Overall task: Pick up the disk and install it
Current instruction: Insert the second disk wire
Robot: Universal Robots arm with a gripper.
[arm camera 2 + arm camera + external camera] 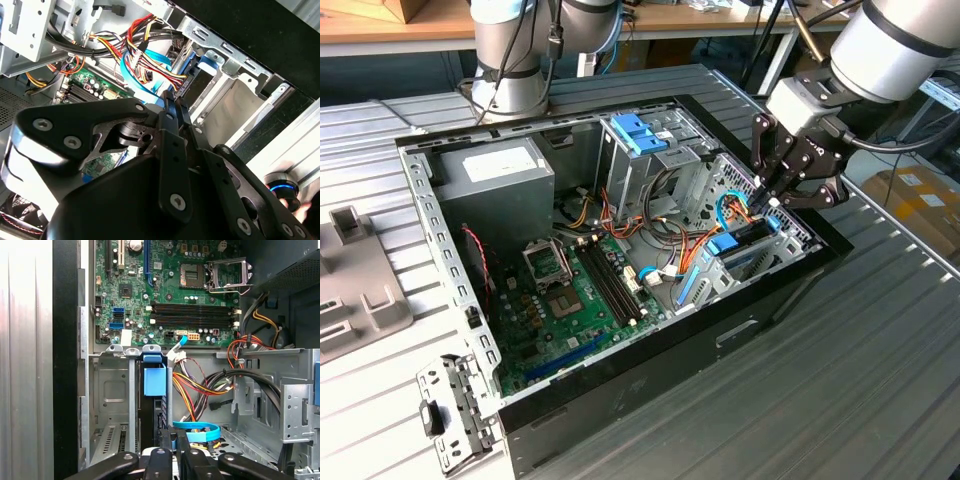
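The gripper (767,196) hangs over the front drive bay of the open computer case (620,390), which lies on its side on the ribbed grey tabletop (880,380). Its black jaws are pressed together, with no visible gap between their tips in both wrist views.

The disk (152,412) stands on edge in a slot of the metal drive bay (111,400), directly beneath the jaws. In the first wrist view its dark edge runs down to the closed tips, and a blue plastic rail tab (154,381) sits at its far end, next to the motherboard (165,285). Whether the tips touch the disk's edge or sit just above it cannot be told.

Beside the disk, a bundle of red, yellow and black wires (200,387) and a flat blue cable (197,426) cross the neighbouring space. In the exterior view a grey power supply box (495,180) lies at the case's far end, well apart from the gripper.
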